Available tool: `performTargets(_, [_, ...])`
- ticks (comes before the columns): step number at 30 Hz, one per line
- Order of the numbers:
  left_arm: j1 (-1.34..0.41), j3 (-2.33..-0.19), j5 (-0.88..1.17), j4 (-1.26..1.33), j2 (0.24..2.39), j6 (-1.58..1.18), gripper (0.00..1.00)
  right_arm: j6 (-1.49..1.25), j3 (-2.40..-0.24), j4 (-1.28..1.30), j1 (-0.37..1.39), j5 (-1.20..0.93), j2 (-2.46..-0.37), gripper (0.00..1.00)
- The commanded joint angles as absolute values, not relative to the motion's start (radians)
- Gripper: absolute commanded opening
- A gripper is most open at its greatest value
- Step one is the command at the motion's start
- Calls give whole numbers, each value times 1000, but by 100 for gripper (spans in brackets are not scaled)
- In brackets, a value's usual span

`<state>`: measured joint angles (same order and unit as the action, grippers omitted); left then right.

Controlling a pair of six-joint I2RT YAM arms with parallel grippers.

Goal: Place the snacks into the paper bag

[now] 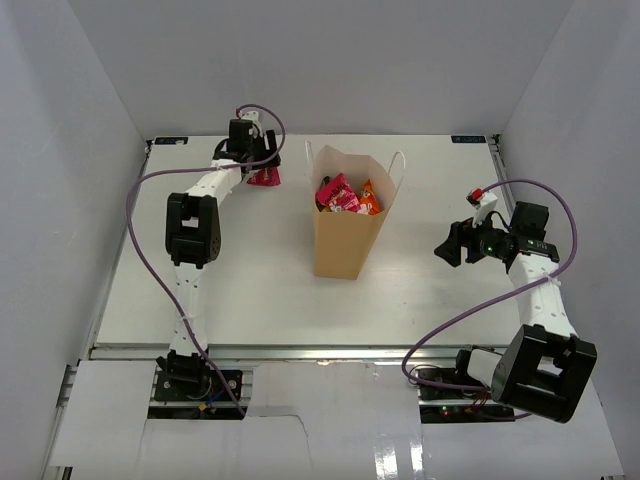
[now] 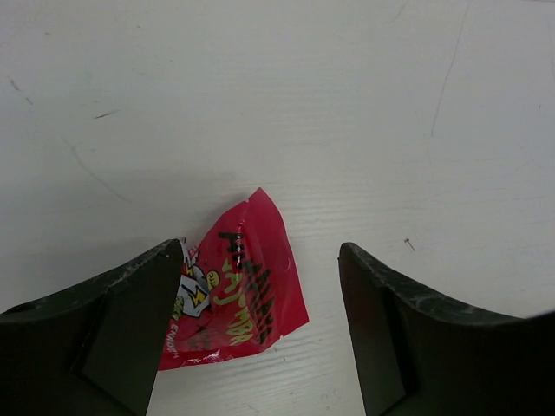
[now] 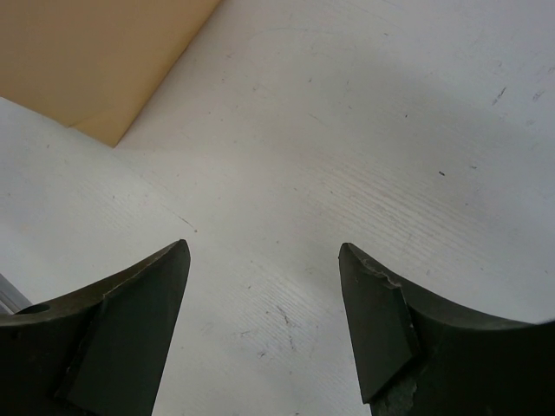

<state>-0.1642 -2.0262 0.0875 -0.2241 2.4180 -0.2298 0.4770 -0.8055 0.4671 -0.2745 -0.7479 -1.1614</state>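
The left gripper is closing its wide-open jaws over the red packet, which is lying flat on the table, off-centre toward one finger. Closing from here is probably risking a corner pinch that slips. The right gripper is hanging open and empty near the paper bag.

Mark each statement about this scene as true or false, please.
1. The bag stands upright on the table. True.
2. The bag is empty. False: a pink packet and an orange packet show inside it.
3. The left hand is open above a red packet that lies on the table. True.
4. The right hand holds a packet. False: it is open over the table, with nothing between its fingers.
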Motion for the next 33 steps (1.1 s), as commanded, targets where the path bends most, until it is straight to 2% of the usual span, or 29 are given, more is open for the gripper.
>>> performTargets(1, [-175, -2046, 46, -222, 2408, -146, 82, 471, -825, 433, -278, -772, -1164, 76])
performTargets(7, [-178, -1988, 52, -233, 2390, -127, 58, 468, -827, 430, -278, -775, -1167, 76])
performTargets(17, [-181, -1885, 31, -256, 2329, -106, 56, 463, -836, 433, -278, -801, -1151, 76])
performTargets(22, [-183, -1815, 40, -258, 2275, -120, 33, 462, -830, 436, -278, -813, -1131, 76])
performTargets(28, [-181, -1622, 61, -163, 2100, -205, 16, 463, -833, 440, -278, -818, -1112, 76])
performTargets(33, [-181, -1413, 162, -75, 1813, -288, 11, 471, -828, 449, -278, -819, -1098, 76])
